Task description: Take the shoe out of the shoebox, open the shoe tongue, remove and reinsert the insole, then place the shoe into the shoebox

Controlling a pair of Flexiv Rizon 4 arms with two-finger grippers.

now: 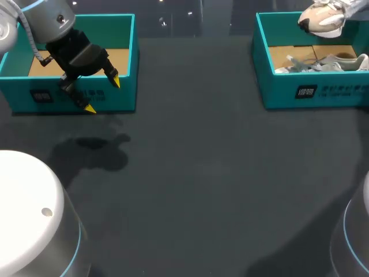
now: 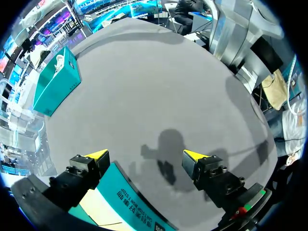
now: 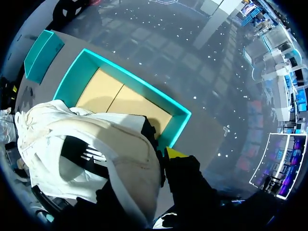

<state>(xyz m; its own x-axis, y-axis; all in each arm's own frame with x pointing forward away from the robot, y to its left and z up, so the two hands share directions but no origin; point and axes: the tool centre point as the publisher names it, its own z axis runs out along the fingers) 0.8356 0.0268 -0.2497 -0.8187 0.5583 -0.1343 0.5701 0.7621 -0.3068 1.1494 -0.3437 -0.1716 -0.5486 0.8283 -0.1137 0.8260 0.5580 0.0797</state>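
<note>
1. Left pincer (image 1: 102, 94) (image 2: 145, 156): set wide, nothing between its fingers. It hangs in front of the front wall of the left box (image 1: 23, 95) (image 2: 130, 202), both yellow tips just outside the front wall.
2. Left box: teal, open-topped, at the desk's (image 1: 202, 173) far left. A bare cardboard floor shows inside it.
3. Right pincer (image 3: 159, 159): holding the shoe (image 1: 323, 22) (image 3: 96, 149). Only one yellow tip shows in the right wrist view, pressed against the shoe's side. The other finger is hidden behind the shoe.
4. Shoe: white and beige with black stripes. It is raised clear above the back of the right box (image 1: 346, 92) (image 3: 139, 83) (image 2: 53, 86) and touches neither box nor desk.
5. Right box: teal, open-topped, at the desk's far right, well apart from the left box. A second shoe (image 1: 323, 63), pale grey and white with loose laces, lies on its side on the cardboard floor, against the front wall.
6. Desk: dark cloth between the boxes, with the left arm's shadow falling just in front of the left box.
</note>
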